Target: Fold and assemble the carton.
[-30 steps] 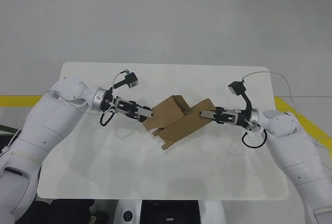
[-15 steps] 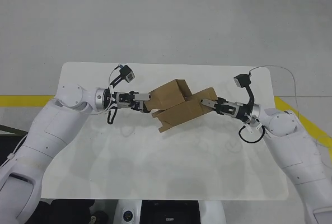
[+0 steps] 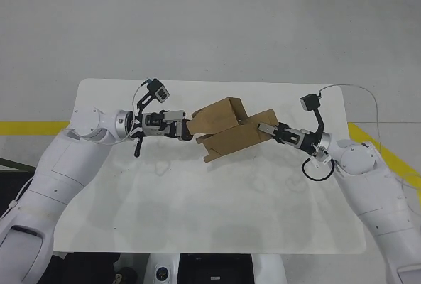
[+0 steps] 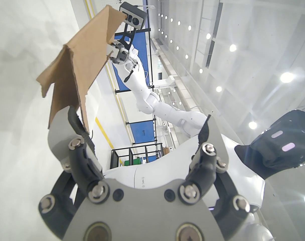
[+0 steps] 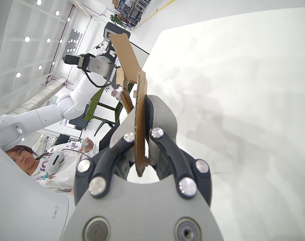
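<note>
Over table (image 3: pixel 196 206) ctr, R hand (image 5: pixel 142 115) grips carton (image 3: pixel 231 128) edge; L hand (image 4: pixel 137 117) splayed wide.

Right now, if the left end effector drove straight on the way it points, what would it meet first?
Most likely the carton: the left end effector, open, sits at its near edge, one finger right beside the cardboard. Exact contact unclear.

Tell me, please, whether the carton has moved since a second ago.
Yes. The carton has shifted away from the robot, closer to the far edge of the table.
</note>
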Controlling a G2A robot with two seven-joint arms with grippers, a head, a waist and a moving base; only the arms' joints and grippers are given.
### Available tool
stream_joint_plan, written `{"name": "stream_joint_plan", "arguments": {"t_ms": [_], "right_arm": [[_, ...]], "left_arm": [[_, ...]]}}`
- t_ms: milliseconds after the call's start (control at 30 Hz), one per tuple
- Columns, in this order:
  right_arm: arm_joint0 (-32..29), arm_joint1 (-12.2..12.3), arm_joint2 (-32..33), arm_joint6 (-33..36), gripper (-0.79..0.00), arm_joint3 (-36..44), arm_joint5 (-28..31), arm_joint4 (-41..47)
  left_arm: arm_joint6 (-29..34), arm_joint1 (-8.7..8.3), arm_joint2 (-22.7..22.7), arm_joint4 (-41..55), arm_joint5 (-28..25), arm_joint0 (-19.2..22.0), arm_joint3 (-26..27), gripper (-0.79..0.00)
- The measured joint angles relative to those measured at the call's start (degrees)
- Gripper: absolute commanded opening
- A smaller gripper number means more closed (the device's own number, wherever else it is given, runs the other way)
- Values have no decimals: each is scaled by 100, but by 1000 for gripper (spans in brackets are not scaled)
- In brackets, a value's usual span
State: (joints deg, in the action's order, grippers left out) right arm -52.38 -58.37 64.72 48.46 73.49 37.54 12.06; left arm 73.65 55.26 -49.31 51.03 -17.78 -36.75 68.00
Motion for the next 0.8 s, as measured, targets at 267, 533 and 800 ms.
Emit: {"name": "stream_joint_plan", "arguments": {"t_ms": [267,533,800], "right_arm": [[1,-20,-17,-50,-785,29,-1,-17],[21,-47,-58,-70,-785,47,18,2],[44,-72,-101,-20,-785,65,29,48]], "left_arm": [[-164,77,-44,-47,73,-114,-14,0],[-381,170,-91,-131,0,-166,-72,0],[-529,226,-143,-443,15,-208,-131,-209]]}}
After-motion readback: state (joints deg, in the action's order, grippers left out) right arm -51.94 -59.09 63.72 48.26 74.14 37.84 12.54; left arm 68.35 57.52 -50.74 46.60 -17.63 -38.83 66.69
